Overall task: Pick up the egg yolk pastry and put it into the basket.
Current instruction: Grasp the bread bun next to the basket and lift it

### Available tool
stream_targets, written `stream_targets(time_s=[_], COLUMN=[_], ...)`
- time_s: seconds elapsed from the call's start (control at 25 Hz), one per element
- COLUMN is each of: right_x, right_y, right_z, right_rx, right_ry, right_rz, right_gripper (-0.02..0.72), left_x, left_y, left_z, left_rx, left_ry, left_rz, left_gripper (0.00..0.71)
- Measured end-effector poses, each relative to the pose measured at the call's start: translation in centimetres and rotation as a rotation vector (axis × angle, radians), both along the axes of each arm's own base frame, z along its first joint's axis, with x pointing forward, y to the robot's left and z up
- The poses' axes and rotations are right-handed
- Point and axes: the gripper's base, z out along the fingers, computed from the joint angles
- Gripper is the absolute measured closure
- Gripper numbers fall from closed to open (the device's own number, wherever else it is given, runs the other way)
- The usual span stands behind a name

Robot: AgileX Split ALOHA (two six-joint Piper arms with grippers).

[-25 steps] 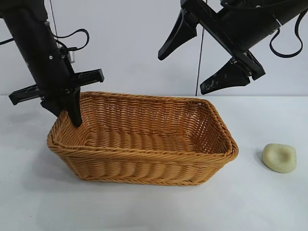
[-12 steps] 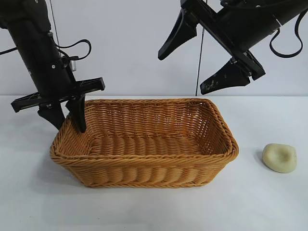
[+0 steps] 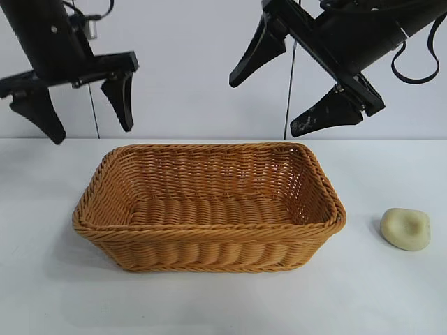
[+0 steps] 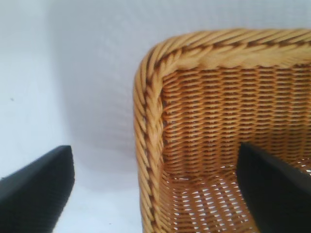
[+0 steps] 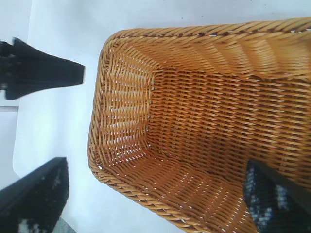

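The left end effector [image 3: 78,105], jaws spread wide and empty, hangs above the basket [image 3: 209,230] corner; the right end effector [image 3: 293,87], likewise open, hangs over its far side. The egg yolk pastry [image 3: 406,228] lies on the worktop [image 3: 391,300], below and beyond the right end effector.

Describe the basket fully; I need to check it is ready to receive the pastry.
The basket is a rectangular wicker one, orange-tan woven strands, sloping sides, braided rim. It sits upright and level on the white table, nothing inside. Neither gripper touches it. The egg yolk pastry lies apart, on the table beside its end.
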Motion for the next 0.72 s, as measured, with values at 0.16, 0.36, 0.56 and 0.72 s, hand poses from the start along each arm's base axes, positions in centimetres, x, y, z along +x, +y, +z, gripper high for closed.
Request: stream_targets(time_s=[0.16, 0.36, 0.56, 0.72], right_x=[0.0, 0.0, 0.0, 0.0], right_y=[0.0, 0.0, 0.0, 0.0], right_z=[0.0, 0.0, 0.0, 0.0], right_rx=[0.000, 0.000, 0.000, 0.000], right_ry=[0.000, 0.000, 0.000, 0.000], right_rz=[0.000, 0.000, 0.000, 0.000], right_gripper=[0.008, 0.008, 0.008, 0.008], left_x=[0.1, 0.7, 1.1, 1.0], left_y=[1.4, 5.1, 9.7, 10.5], left_z=[1.3, 1.2, 1.2, 1.1], left_rx=[0.097, 0.138, 0.160, 0.173], left_ry=[-0.029, -0.014, 0.012, 0.025], left_rz=[-0.009, 0.029, 0.097, 0.078], left_gripper=[0.057, 0.057, 0.058, 0.059])
